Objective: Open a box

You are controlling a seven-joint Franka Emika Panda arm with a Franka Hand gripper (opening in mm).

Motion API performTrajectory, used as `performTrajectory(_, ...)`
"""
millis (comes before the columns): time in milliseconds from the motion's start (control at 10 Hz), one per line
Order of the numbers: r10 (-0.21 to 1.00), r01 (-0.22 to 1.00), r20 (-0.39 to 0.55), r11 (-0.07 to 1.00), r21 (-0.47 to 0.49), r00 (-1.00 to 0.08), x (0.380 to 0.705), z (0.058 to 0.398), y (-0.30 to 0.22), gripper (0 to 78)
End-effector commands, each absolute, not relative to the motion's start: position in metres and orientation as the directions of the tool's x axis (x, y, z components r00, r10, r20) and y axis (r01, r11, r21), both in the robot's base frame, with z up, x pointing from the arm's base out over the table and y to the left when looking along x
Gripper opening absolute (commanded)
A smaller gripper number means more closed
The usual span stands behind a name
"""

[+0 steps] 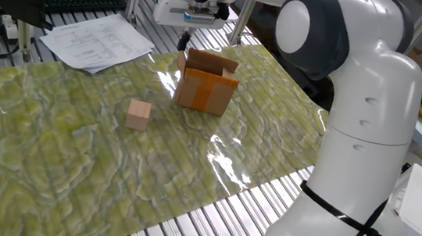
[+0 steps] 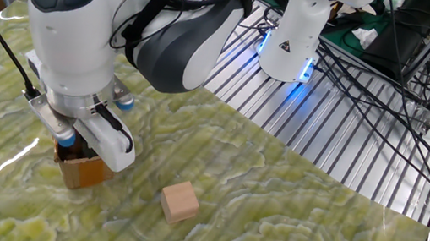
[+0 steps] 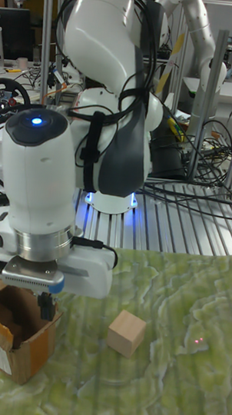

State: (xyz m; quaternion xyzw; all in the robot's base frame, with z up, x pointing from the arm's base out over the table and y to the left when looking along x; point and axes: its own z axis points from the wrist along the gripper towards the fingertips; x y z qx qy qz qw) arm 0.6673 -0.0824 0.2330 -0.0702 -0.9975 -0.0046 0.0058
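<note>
Box (image 1: 205, 87) flaps up, gripper (image 3: 46, 307) hovering at its rim

Fingers shut, nothing visibly held; sits just above box edge, far side of green mat (image 1: 73, 158). Risk: catching a flap and dragging or tipping light box; wooden cube (image 1: 138, 114) nearby, apart.

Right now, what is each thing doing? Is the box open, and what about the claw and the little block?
box: upright on the mat, top flaps up, open.
claw: just over the open box at its rim; shut.
wooden cube: resting on the mat, apart from the box, untouched.
papers: lying flat at the mat's edge.
</note>
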Motion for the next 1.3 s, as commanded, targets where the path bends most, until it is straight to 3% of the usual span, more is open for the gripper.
performTrajectory(100,0.176,0.176,0.018,0.984,0.007,-0.984,0.668,0.2349,-0.0828,0.0)
performTrajectory(700,0.417,0.416,0.017,0.909,-0.012,-0.909,0.668,0.2349,-0.0828,0.0)
performTrajectory(1300,0.411,0.411,0.002,0.912,-0.006,-0.912,0.6645,0.2325,-0.0843,0.0)
